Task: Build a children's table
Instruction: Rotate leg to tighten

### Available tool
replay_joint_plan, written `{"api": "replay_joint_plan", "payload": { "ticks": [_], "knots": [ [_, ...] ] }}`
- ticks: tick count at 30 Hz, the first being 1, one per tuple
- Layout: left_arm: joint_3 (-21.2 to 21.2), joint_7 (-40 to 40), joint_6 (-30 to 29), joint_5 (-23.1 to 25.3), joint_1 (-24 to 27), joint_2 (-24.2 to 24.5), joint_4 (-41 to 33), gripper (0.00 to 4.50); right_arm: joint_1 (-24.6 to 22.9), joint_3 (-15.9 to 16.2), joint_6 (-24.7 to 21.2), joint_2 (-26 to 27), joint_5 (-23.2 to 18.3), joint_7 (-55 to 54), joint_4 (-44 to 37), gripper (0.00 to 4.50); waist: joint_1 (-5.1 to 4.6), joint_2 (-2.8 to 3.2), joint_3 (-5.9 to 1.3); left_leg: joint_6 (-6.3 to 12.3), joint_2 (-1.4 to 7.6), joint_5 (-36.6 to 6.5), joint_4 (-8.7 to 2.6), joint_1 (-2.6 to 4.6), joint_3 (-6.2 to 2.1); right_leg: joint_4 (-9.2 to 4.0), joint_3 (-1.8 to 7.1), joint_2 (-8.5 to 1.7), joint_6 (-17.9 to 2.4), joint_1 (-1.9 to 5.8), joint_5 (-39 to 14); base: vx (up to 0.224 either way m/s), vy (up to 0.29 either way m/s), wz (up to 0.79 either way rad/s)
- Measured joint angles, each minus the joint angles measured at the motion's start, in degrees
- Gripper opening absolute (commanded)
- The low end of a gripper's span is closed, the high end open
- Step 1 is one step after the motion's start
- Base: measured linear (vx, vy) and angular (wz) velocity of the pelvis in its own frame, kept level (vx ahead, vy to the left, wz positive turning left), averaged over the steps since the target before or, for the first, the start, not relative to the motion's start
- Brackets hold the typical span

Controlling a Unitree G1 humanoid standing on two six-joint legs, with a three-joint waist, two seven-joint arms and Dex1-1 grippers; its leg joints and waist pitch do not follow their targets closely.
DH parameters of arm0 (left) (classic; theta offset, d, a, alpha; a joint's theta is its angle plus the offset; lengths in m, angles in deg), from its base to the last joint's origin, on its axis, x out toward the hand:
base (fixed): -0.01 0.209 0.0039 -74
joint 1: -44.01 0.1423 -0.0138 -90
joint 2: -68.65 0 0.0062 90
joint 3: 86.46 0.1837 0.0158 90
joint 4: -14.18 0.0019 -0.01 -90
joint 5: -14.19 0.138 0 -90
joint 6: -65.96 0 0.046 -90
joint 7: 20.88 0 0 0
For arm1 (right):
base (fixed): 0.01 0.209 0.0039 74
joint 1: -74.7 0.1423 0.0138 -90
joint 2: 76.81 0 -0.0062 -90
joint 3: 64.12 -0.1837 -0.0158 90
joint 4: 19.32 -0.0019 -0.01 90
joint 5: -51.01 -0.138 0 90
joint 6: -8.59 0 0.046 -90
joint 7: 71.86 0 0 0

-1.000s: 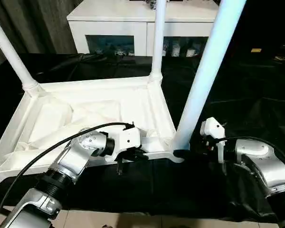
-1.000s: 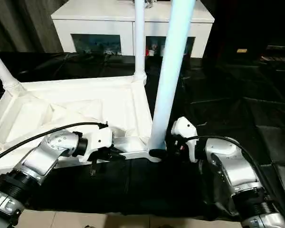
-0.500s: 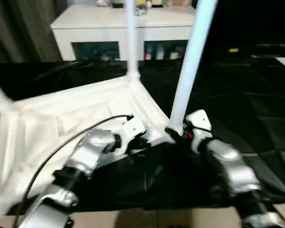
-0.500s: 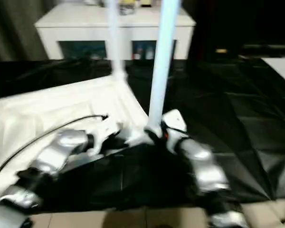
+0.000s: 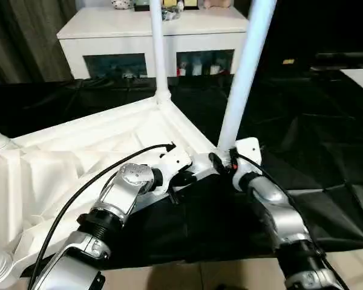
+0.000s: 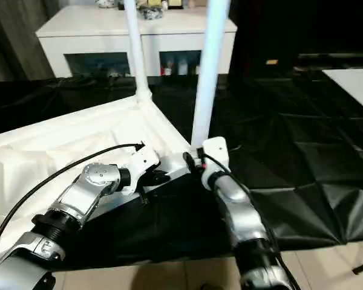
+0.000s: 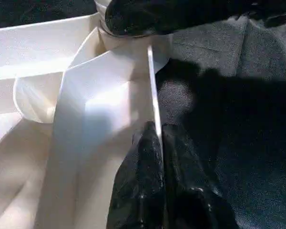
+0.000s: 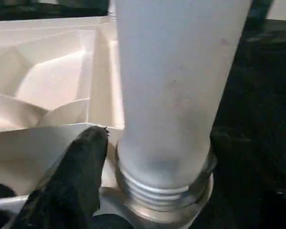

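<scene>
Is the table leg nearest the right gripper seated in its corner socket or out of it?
In. The leg stands upright from the corner socket, its threaded collar meeting the socket's rim.

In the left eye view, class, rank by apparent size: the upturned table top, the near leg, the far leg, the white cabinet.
1. Table top, largest.
2. White cabinet.
3. Near leg, which looks thicker than the far leg, partly from nearness.
4. Far leg, smallest.
</scene>
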Motion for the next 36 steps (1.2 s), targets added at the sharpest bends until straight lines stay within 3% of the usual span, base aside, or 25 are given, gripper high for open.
{"api": "replay_joint_plan", "payload": {
  "ticks": [4,7,11,16,20,26,36],
  "knots": [
    [0.58,-2.64,1.3,-0.25,0.34,1.57,-1.37,0.0,-2.19,1.07,-2.12,-6.52,-1.99,9.22,-5.26,3.8,0.73,-0.07,0.02,0.02,-0.1,0.03,-0.11,-0.49,0.18,0.95,0.71,0.05,-0.11,-0.77,0.07,0.0,0.0,0.0],
    [1.22,-5.27,3.1,-0.35,0.94,3.34,-2.47,0.0,-4.37,1.31,-2.47,-13.05,-4.82,18.45,-9.99,3.8,1.9,-0.24,0.03,0.05,-0.01,0.04,0.04,-0.38,0.81,2.22,1.61,0.11,-0.53,-1.1,0.38,0.0,0.0,0.0],
    [2.68,-11.92,4.51,-1.73,2.69,7.6,-6.79,0.0,-7.85,1.19,-2.58,-22.6,-9.21,31.95,-16.15,3.8,3.87,-0.48,-0.09,0.01,0.3,0.06,0.08,-0.4,0.94,3.41,1.86,0.28,-0.52,-1.28,0.39,0.026,-0.02,0.02],
    [2.94,-17.69,4.18,-3.66,3.6,10.51,-10.08,0.0,-8.04,1.57,-2.51,-24.12,-9.75,36.9,-16.65,3.8,5.32,-0.32,-0.26,0.22,1.06,0.32,0.63,-0.93,0.98,4.11,1.82,0.79,-0.37,-2.09,0.19,0.068,-0.031,-0.01],
    [3.35,-20.17,3.73,-4.92,4.2,11.78,-11.81,0.0,-6.99,3.25,-0.62,-25.35,-9.09,38.2,-15.48,3.8,6.42,-0.34,-0.25,0.2,1.33,0.4,0.89,-1.06,1.12,4.11,1.88,1.0,-0.67,-2.22,-0.02,0.037,-0.004,-0.02],
    [3.38,-20.52,3.68,-4.87,4.2,12.48,-11.79,0.0,-6.04,4.74,0.46,-24.16,-8.33,39.25,-12.77,3.8,6.41,-0.39,-0.21,-0.15,1.33,0.23,1.01,-0.85,1.33,4.38,2.26,1.02,-0.67,-2.2,-0.01,0.0,0.0,0.0],
    [3.4,-20.44,3.23,-4.85,4.2,12.72,-11.76,0.0,-5.5,5.5,1.01,-23.41,-8.51,40.2,-10.62,2.86,6.36,-0.5,-0.15,-0.25,1.2,0.27,1.18,-0.82,1.59,4.81,2.92,1.07,-0.67,-2.22,-0.01,0.0,0.0,0.0]
  ]
}}
